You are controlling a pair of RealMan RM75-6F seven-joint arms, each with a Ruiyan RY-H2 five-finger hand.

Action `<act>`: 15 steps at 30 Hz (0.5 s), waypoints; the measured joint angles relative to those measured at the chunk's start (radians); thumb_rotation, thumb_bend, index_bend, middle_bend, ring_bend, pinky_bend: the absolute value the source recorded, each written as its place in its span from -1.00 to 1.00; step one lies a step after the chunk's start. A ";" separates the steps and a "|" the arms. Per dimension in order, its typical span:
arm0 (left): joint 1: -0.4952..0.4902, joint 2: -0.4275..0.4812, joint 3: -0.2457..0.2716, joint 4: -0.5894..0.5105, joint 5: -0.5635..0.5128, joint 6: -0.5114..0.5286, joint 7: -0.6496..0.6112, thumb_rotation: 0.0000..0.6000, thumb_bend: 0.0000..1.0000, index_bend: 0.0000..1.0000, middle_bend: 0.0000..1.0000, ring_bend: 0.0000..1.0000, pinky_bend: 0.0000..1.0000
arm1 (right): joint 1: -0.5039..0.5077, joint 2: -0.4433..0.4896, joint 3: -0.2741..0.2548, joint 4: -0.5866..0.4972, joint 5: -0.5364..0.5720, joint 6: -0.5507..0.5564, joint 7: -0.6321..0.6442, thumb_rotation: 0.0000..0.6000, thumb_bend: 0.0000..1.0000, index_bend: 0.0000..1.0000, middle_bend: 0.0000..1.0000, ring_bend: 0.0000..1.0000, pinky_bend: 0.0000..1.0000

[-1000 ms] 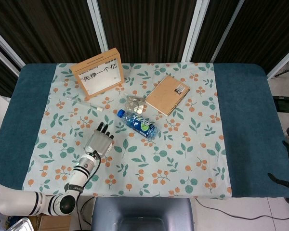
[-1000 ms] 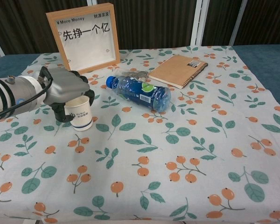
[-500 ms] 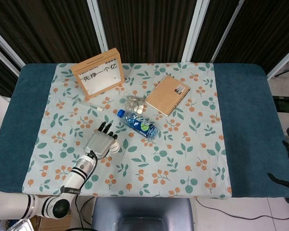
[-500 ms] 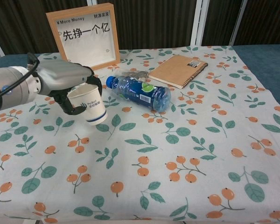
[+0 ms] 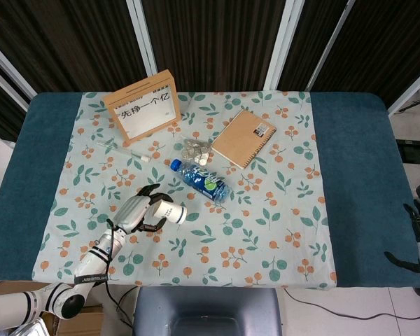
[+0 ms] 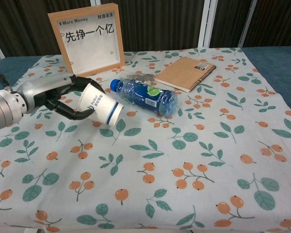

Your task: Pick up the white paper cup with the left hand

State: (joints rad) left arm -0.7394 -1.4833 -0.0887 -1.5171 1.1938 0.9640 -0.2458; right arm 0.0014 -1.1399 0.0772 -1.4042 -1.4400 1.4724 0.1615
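The white paper cup [image 5: 171, 213] [image 6: 101, 103] is off the floral cloth and tipped on its side. Its mouth faces my left hand [image 5: 141, 212] [image 6: 63, 95] and its base points right, toward the bottle. My left hand grips the cup around its rim end, with dark fingers curled over and under it. At the far right edge of the head view, beyond the table, dark parts that look like my right hand [image 5: 418, 218] show. Its fingers are too small to read.
A blue plastic bottle [image 5: 199, 180] [image 6: 145, 96] lies on its side just right of the cup. Behind it are a pile of coins [image 5: 194, 150], a brown notebook [image 5: 243, 137] [image 6: 185, 73] and a wooden framed sign [image 5: 142, 106] [image 6: 87, 38]. A thin white stick [image 5: 122, 150] lies at the left.
My left hand has lifted the cup off the cloth and rolled it from upright onto its side, carrying it slightly right toward the bottle.
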 measured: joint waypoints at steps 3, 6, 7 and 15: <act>0.030 -0.047 0.008 0.120 0.079 -0.016 -0.141 1.00 -0.27 -0.39 -0.49 -1.00 -0.98 | 0.000 0.002 0.000 -0.005 0.002 -0.001 -0.006 1.00 -0.80 -1.00 -1.00 -1.00 -1.00; 0.051 -0.094 0.017 0.217 0.142 -0.028 -0.232 1.00 -0.30 -0.46 -0.51 -1.00 -0.97 | -0.001 0.000 0.000 -0.006 0.005 -0.001 -0.010 1.00 -0.80 -1.00 -1.00 -1.00 -1.00; 0.057 -0.110 0.021 0.246 0.159 -0.033 -0.256 1.00 -0.30 -0.49 -0.52 -1.00 -0.97 | -0.001 -0.001 0.002 -0.006 0.007 0.000 -0.012 1.00 -0.80 -1.00 -1.00 -1.00 -1.00; 0.072 -0.135 0.034 0.314 0.205 -0.050 -0.316 1.00 -0.30 -1.00 -1.00 -1.00 -0.99 | -0.002 -0.005 0.004 -0.001 0.010 0.004 -0.009 1.00 -0.80 -1.00 -1.00 -1.00 -1.00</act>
State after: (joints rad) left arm -0.6678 -1.6181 -0.0549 -1.2034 1.3991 0.9143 -0.5617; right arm -0.0006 -1.1453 0.0813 -1.4048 -1.4300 1.4762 0.1521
